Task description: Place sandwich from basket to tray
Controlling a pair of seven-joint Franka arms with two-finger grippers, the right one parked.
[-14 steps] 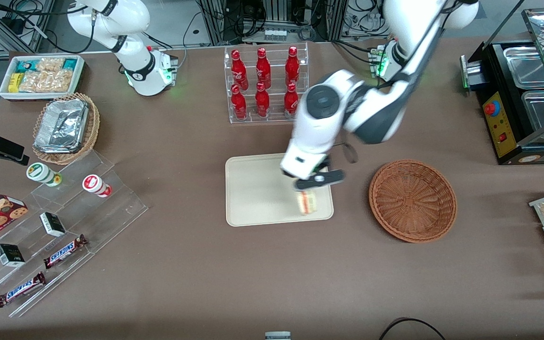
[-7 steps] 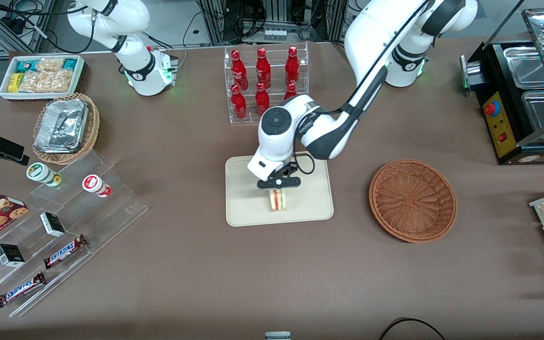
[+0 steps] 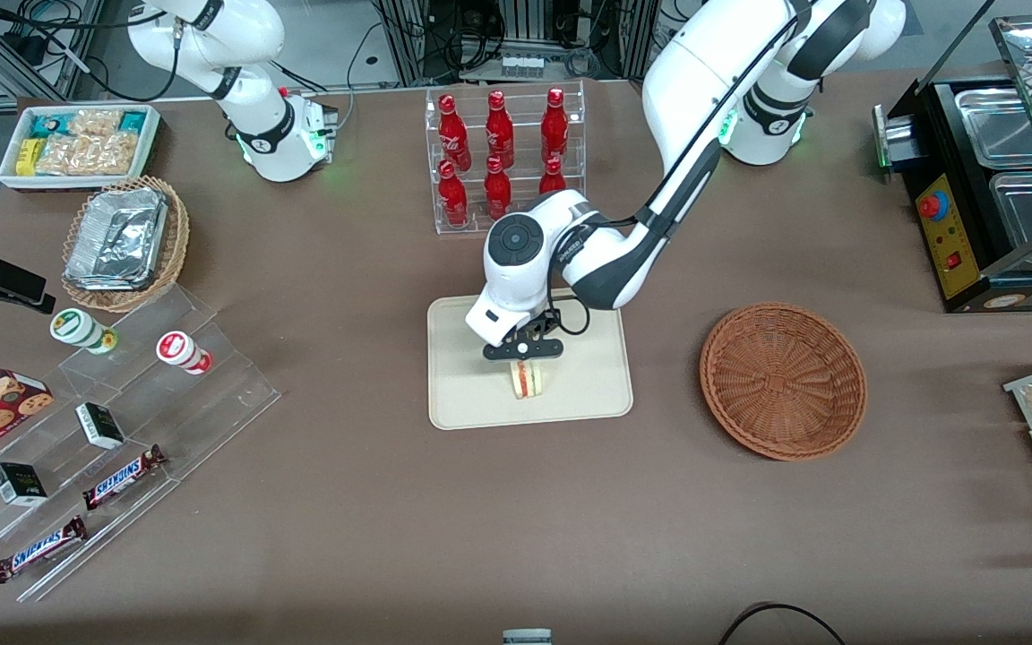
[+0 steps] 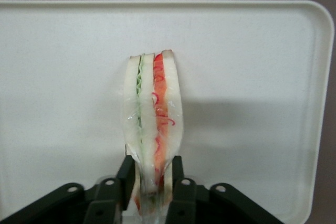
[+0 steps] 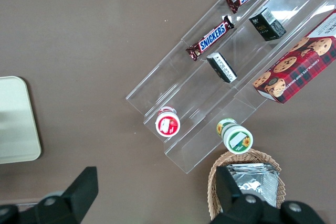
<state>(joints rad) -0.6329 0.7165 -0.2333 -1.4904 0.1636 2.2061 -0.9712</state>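
Note:
The sandwich [image 3: 528, 380] [image 4: 152, 124] is a white-bread wedge with red and green filling, standing on edge over the middle of the cream tray [image 3: 467, 403] [image 4: 252, 51]. My left gripper [image 3: 523, 351] [image 4: 151, 174] is directly above it, both black fingers pressed against the bread sides, shut on the sandwich. Whether the sandwich touches the tray surface I cannot tell. The reddish-brown wicker basket [image 3: 782, 380] sits beside the tray toward the working arm's end, with nothing in it.
A clear rack of red bottles [image 3: 503, 157] stands farther from the front camera than the tray. A tan basket of foil containers [image 3: 124, 242], a snack bin [image 3: 81, 143] and acrylic steps with candy bars [image 3: 113, 421] lie toward the parked arm's end. A black warmer [image 3: 991, 188] stands toward the working arm's end.
My gripper carried the sandwich from the tray's basket-side edge toward the tray's middle and lowered a good way; the last half second shows only a small shift.

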